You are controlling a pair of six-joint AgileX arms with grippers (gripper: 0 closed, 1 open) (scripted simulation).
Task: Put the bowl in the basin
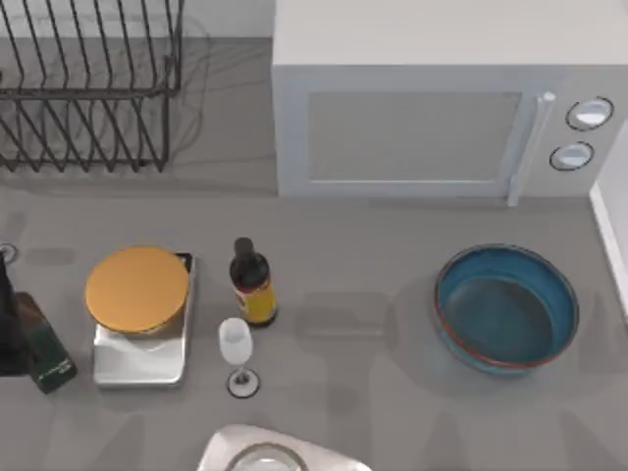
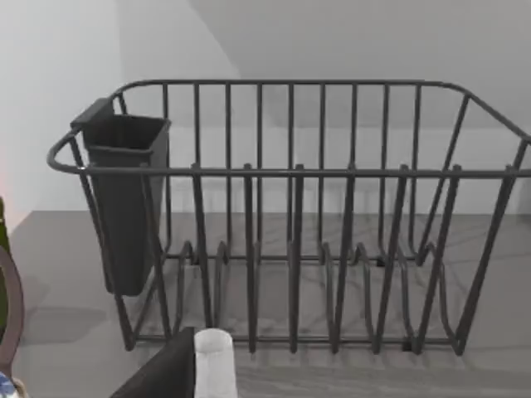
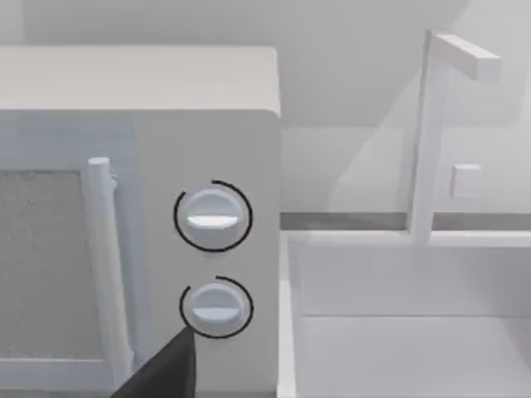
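Meanwhile, bowl sits untouched, right of bottle.

A matte grey countertop is running under even, diffuse light. A plain white wall is standing behind it. A boxy white microwave with two round dials is sitting at the back, beside a dark wire dish rack.

fingers: dark grey | flat, wedge-shaped | matte, unmarked
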